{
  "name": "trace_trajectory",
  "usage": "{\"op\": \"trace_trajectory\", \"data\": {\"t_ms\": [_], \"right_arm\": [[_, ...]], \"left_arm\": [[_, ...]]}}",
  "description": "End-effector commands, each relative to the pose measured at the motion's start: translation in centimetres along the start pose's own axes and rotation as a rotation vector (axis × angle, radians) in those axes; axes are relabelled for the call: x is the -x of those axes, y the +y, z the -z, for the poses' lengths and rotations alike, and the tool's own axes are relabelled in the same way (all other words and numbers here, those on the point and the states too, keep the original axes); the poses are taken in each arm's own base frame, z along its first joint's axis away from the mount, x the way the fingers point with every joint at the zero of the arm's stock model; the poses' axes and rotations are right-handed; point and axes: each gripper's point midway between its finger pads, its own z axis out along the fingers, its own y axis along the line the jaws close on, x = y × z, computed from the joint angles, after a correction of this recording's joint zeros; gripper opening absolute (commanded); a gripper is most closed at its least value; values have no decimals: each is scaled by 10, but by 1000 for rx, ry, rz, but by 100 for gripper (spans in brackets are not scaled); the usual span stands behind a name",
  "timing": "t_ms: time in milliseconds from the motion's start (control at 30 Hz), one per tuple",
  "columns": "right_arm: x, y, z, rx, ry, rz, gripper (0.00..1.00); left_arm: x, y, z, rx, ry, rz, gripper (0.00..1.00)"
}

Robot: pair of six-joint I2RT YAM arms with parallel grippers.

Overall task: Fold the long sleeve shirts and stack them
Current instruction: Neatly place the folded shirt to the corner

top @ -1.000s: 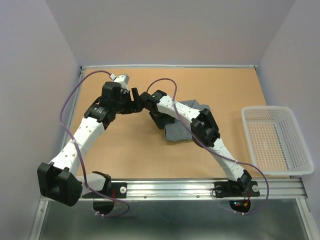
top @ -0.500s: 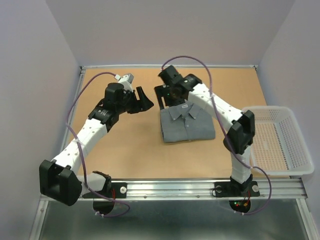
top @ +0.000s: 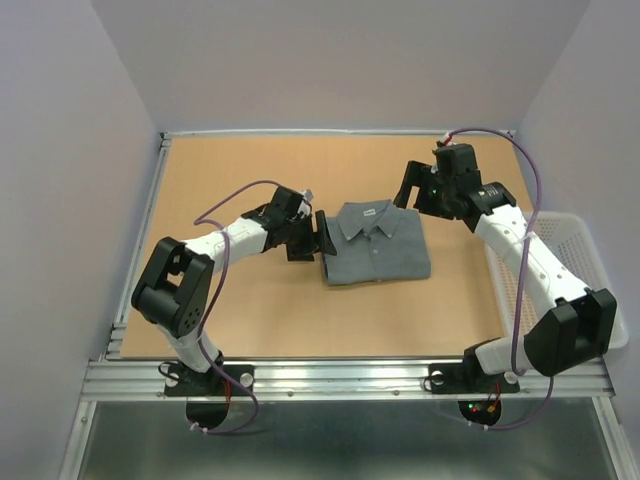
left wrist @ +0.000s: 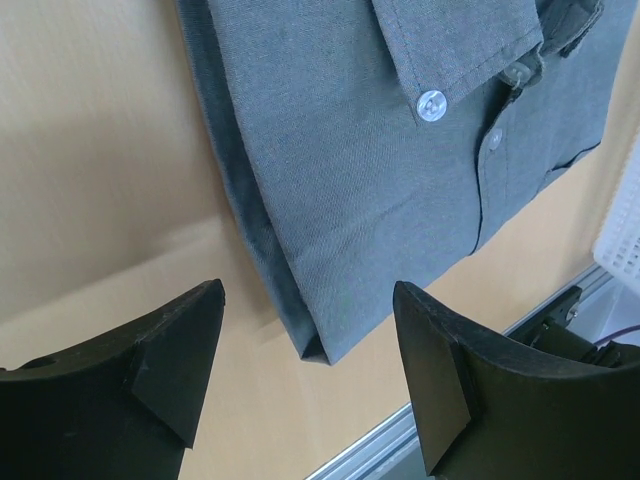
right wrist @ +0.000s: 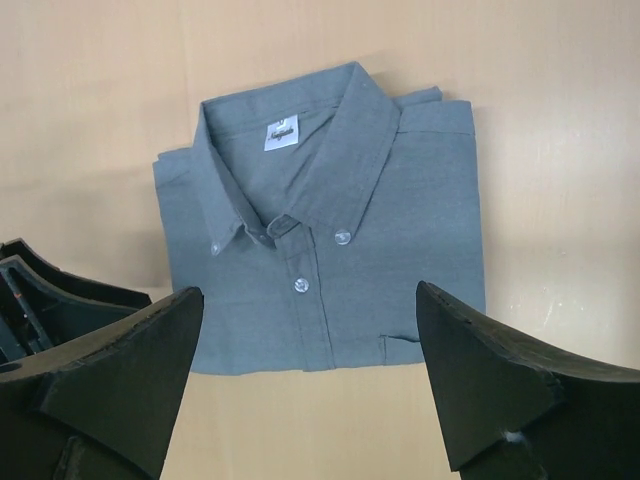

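Observation:
A grey button-up long sleeve shirt (top: 376,243) lies folded in a neat rectangle at the middle of the table, collar towards the back. It also shows in the left wrist view (left wrist: 380,150) and in the right wrist view (right wrist: 325,265). My left gripper (top: 322,234) is open and empty, low beside the shirt's left edge, its jaws either side of the shirt's near left corner in the left wrist view (left wrist: 310,345). My right gripper (top: 412,187) is open and empty, raised above the table behind the shirt's right side, and also shows in the right wrist view (right wrist: 310,375).
A white mesh plastic basket (top: 555,280) stands at the table's right edge, partly behind the right arm. The tan table (top: 250,310) is walled at the back and on both sides. A metal rail (top: 350,375) runs along the near edge.
The right arm swung away from over the shirt to the right and back, uncovering it. The left arm dropped low and moved its gripper right, up to the shirt's left edge.

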Motion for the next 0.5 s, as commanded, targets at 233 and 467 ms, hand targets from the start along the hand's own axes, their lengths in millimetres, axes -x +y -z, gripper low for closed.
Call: {"op": "trace_trajectory", "data": {"t_ms": [233,467], "right_arm": [[11,2,13,43,-122,4,92],[7,1,11,48,-112,9,92]], "left_arm": [[20,11,-27,113,-69,2,73],[25,8,-41,115,-70,-7,54]]}}
